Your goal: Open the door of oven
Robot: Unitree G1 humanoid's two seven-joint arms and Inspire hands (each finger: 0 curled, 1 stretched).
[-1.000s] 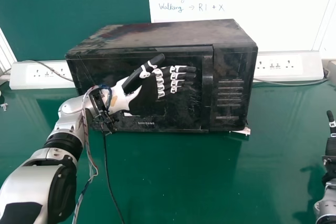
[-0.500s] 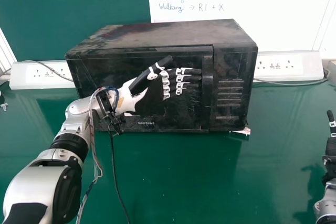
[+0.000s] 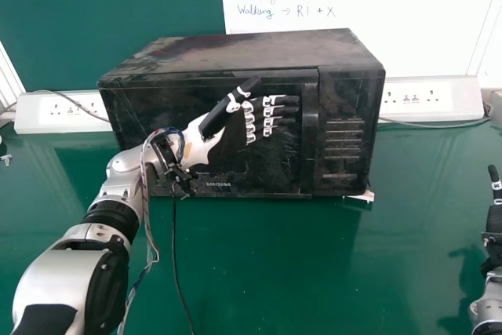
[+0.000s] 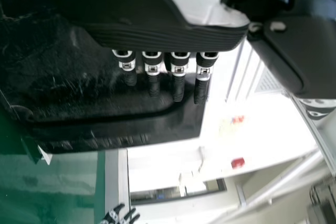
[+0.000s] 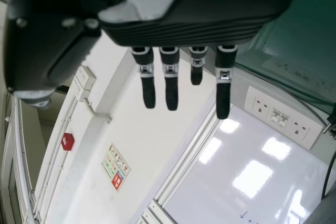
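The black oven (image 3: 251, 52) stands on the green table, its door (image 3: 149, 107) closed against the body. Across the door's front is my left hand (image 3: 231, 127), thumb raised and fingers straight, the tips close to the vertical handle (image 3: 310, 131); whether they touch it I cannot tell. In the left wrist view the left hand (image 4: 168, 38) has its fingers extended in front of the dark oven (image 4: 79, 77). My right hand (image 3: 493, 217) is at the far right edge, well away from the oven, and in the right wrist view the right hand (image 5: 184, 32) has straight fingers.
White socket panels (image 3: 427, 100) stand on both sides of the oven, with cables by them. A whiteboard (image 3: 353, 5) is behind. The green table (image 3: 298, 272) extends in front of the oven, and a black cable hangs from my left wrist.
My left hand has moved right along the door toward the handle, mostly in the first half second, its forearm following. The right hand and the oven have stayed still.
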